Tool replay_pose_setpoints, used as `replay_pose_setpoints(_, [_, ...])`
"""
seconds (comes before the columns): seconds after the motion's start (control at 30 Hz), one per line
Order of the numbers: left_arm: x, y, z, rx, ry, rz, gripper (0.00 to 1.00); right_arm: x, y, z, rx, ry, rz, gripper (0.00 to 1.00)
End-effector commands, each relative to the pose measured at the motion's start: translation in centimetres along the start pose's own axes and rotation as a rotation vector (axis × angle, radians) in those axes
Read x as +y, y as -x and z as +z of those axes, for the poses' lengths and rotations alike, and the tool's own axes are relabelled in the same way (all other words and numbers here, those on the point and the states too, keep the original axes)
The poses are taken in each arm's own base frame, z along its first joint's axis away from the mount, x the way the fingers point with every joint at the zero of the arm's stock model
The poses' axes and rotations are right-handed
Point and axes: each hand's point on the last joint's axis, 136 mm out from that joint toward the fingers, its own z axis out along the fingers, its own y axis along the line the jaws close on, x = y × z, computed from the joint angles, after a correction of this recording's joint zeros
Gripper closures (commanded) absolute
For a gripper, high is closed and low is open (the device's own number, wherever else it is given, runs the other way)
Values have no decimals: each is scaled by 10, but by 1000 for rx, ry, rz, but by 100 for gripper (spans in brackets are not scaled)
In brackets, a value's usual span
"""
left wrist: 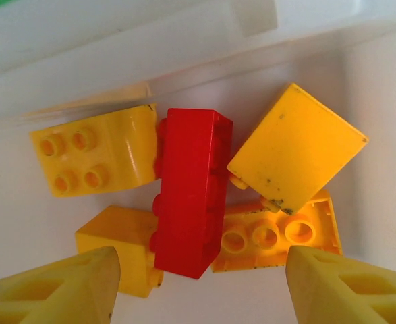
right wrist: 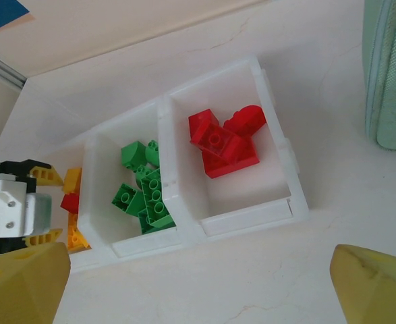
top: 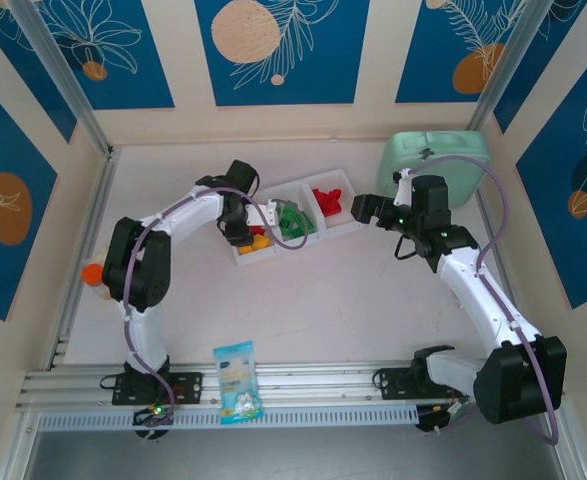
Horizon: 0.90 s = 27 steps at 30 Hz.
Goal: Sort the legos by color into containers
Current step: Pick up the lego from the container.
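From above, the white three-compartment tray lies aslant in the middle of the counter, with bare surface on its near side and a narrower strip between it and the back wall. The left pincer hangs over the tray's left-end compartment. The right pincer stands just off the tray's right end, and the mint-green case closes that side behind it. A blue-and-white snack packet lies well clear of the tray, on the near rail. At the left wrist, the pincer's yellow fingers are spread, one to each side of a red brick without touching it. This brick lies among yellow bricks that crowd it on both flanks, with the tray's wall close behind. At the right wrist, the pincer is spread wide with nothing between its tips. Green bricks fill the tray's middle compartment and red bricks its right one.
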Motion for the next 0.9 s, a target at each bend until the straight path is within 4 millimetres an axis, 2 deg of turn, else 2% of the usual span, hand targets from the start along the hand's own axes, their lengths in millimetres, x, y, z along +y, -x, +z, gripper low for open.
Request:
replay_pose_setpoints(0.0, [12, 3, 0, 13, 20, -22, 35, 0, -4, 2, 9, 13, 6, 1])
replay_pose_setpoints(0.27, [21, 4, 5, 40, 26, -36, 38, 0, -4, 2, 12, 17, 7, 1])
replay_pose_setpoints(0.63, [6, 4, 24, 86, -42, 9, 46, -1, -5, 3, 14, 13, 8, 1])
replay_pose_setpoints(0.87, [-3, 4, 37, 123, -71, 13, 65, -2, -5, 3, 18, 10, 9, 1])
